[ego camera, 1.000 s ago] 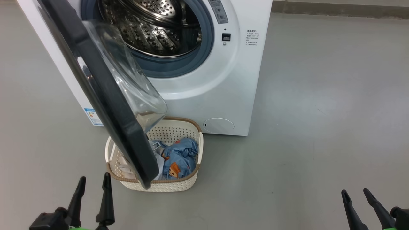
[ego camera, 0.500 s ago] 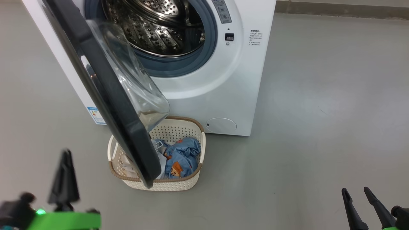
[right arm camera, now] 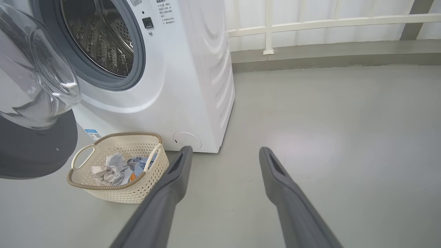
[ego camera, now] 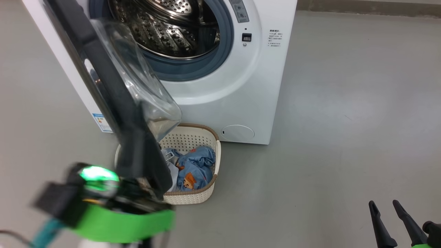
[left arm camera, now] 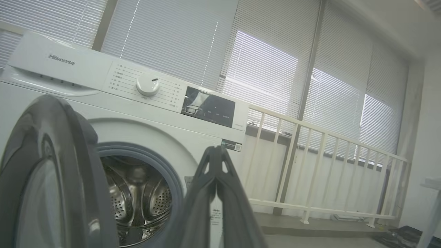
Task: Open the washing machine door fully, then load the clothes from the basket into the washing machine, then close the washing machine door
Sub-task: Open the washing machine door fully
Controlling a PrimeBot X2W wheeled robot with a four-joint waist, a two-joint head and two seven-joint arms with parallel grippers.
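As the washing machine door (ego camera: 113, 103) hangs part-open: its black rim runs from the upper left of the head view down to the lower centre-left, the glass bowl bulging toward the drum (ego camera: 165, 31).
Washing machine (ego camera: 234, 96): white, across the top centre of the head view, with the steel drum exposed.
Basket (ego camera: 193, 199): on the grey floor (ego camera: 327, 137) at the machine's foot, centre-left of the head view, its left part hidden behind the door's lower edge.
Clothes (ego camera: 194, 167): heaped inside the basket (blue with orange prints to the right, a paler piece beside it).
Left gripper (left arm camera: 216, 153): fingers pressed flat together, rising at the bottom centre of the left wrist view. The door sits at that frame's lower left, well to the left of the tips, and the open drum shows between door and fingers.
Left arm (ego camera: 120, 224): a blurred green band at the lower left of the head view, overlapping the door's bottom edge; whether they touch cannot be told.
Right gripper (right arm camera: 224, 151): fingers spread wide, grey floor showing between them, low in the right wrist view. The basket lies at that frame's lower left, just left of the left-hand finger and apart from both tips.
Filter cap (right arm camera: 187, 140): low on the machine's front, just above that finger's tip.
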